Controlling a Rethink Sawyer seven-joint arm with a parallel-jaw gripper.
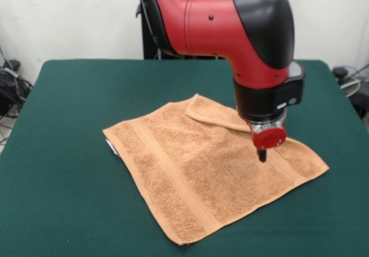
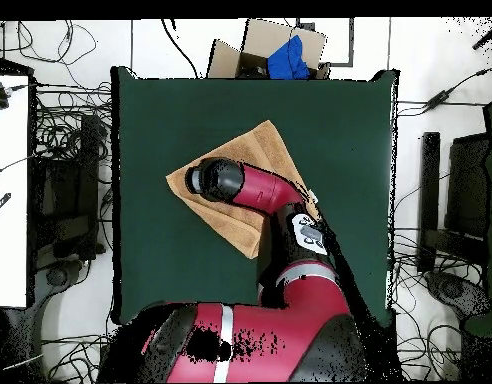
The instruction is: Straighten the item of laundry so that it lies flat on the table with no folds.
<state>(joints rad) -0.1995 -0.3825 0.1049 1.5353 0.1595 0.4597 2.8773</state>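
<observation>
The item of laundry (image 1: 196, 176) is an orange-tan towel spread on the table (image 1: 69, 124), slightly right of the middle. Its far corner (image 1: 213, 112) is folded back over itself, and a small white tag (image 1: 110, 147) shows at its left edge. My gripper (image 1: 262, 155) hangs straight down over the towel's right part, its dark tip narrow and shut, at or just above the cloth. Whether it touches I cannot tell. In the overhead view the arm's head (image 2: 215, 180) covers the gripper and much of the towel (image 2: 255, 150).
A cardboard box (image 2: 260, 50) with something blue in it stands just beyond the table's edge (image 2: 250, 75) in the overhead view. Cables and equipment lie on the floor on both sides. Green tabletop (image 2: 155, 230) surrounds the towel on every side.
</observation>
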